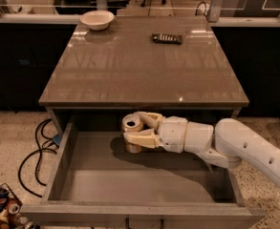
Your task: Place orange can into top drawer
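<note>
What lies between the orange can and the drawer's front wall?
Only bare grey drawer floor, seen in the camera view. The tool holds the orange can at the back of the open drawer.

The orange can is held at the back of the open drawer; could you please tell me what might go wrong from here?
1. The gripper, reaching in from the right, holds the orange-brown and white aluminium drink can upright in its jaws; I cannot tell whether it touches the floor of the wide grey top drawer, so releasing now might tip it.
2. The can sits close under the front edge of the brown tabletop; lifting out could bump it.
</note>
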